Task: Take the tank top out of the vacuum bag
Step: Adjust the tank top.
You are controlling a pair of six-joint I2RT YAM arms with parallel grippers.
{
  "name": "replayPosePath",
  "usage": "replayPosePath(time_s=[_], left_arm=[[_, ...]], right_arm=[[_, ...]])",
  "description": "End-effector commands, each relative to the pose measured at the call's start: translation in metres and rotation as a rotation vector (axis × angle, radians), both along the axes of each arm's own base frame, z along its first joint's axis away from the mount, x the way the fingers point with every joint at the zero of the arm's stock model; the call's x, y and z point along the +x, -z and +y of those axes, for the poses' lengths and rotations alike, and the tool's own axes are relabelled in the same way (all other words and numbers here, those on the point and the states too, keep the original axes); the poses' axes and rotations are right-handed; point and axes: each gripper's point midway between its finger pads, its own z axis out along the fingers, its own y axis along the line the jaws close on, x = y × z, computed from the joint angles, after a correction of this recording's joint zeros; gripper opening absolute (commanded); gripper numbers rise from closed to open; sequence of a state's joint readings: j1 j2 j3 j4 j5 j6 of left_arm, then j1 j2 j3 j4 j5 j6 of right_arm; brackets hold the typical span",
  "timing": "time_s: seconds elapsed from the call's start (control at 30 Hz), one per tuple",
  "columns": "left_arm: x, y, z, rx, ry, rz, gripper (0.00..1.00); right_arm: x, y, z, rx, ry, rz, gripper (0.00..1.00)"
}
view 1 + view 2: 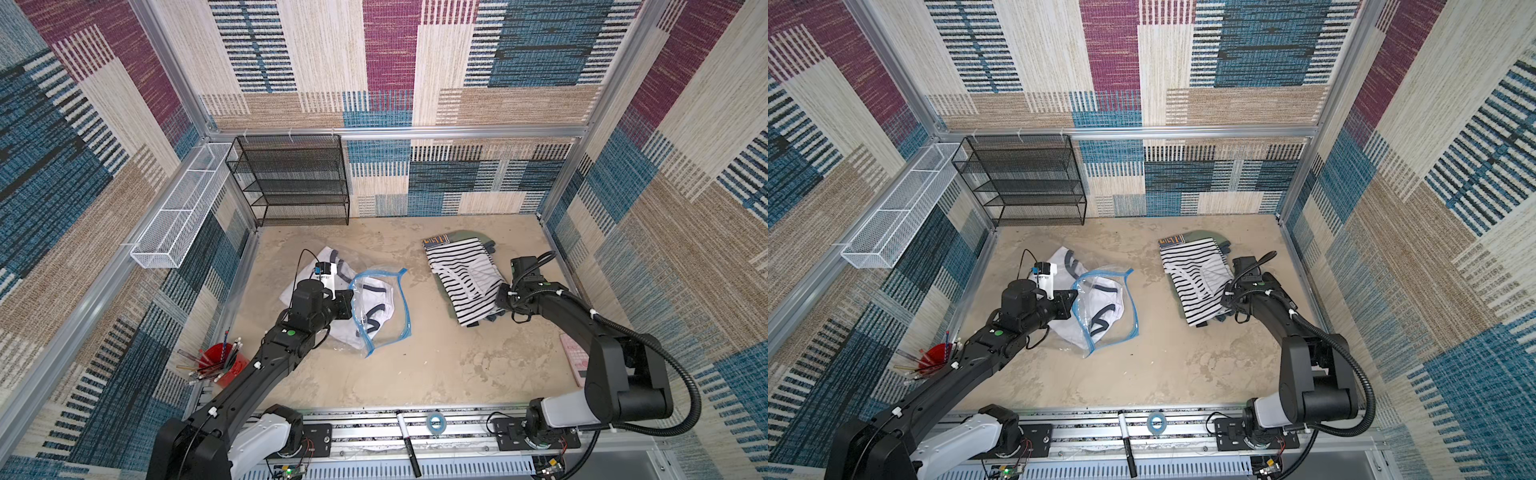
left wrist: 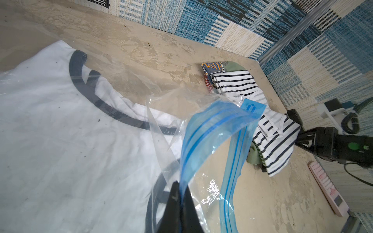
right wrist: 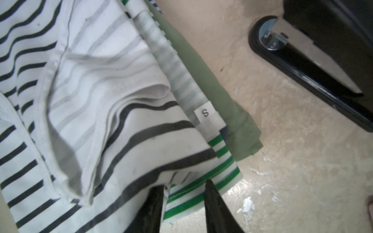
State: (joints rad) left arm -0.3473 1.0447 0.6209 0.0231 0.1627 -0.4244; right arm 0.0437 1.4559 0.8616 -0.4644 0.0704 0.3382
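The left tool (image 2: 181,193) was clamped shut on the blue zip strip (image 2: 203,129) of the vacuum bag (image 1: 386,307). It held that edge up off the desk (image 1: 415,374), apparently to keep the mouth gaping so the garment could be drawn out. The bag lay between the desk's middle and its left edge. The tank top (image 2: 60,131), white with dark trim, was still under the clear plastic, so the removal looked not yet done. How much of it lay outside the mouth could not be told.

The right tool (image 3: 184,183) was well apart from the bag, at the stack of folded clothes (image 1: 461,274) by the desk's right edge, toward the far right corner. Its jaws stood partly apart over the hem of a green-striped garment (image 3: 224,149), beside a black-striped one, and did not appear to clamp anything. That position did nothing for the bag. It would probably need to cross to the open mouth and take the tank top while the left kept the opening up.
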Motion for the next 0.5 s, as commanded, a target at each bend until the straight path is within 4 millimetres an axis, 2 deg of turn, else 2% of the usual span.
replayPosePath(time_s=[0.0, 0.07, 0.17, 0.27, 0.33, 0.47], left_arm=[[0.000, 0.000, 0.003, 0.019, -0.010, 0.002, 0.00], [0.000, 0.000, 0.003, 0.014, -0.009, 0.006, 0.00], [0.000, 0.000, 0.002, 0.006, -0.008, 0.008, 0.00], [0.000, -0.002, 0.002, 0.007, -0.010, 0.005, 0.00], [-0.001, -0.004, 0.003, 0.009, -0.010, 0.000, 0.00], [-0.001, -0.009, 0.004, 0.010, -0.013, -0.014, 0.00]], right_arm=[[0.019, -0.008, 0.002, -0.001, -0.022, -0.079, 0.39], [0.022, -0.009, -0.003, -0.030, -0.010, -0.082, 0.39], [0.025, -0.008, -0.011, -0.079, 0.001, -0.079, 0.31], [0.025, -0.001, -0.012, -0.094, -0.012, -0.052, 0.10], [0.024, 0.001, -0.012, -0.097, -0.017, -0.037, 0.00], [0.018, -0.010, -0.009, -0.081, -0.029, -0.029, 0.00]])
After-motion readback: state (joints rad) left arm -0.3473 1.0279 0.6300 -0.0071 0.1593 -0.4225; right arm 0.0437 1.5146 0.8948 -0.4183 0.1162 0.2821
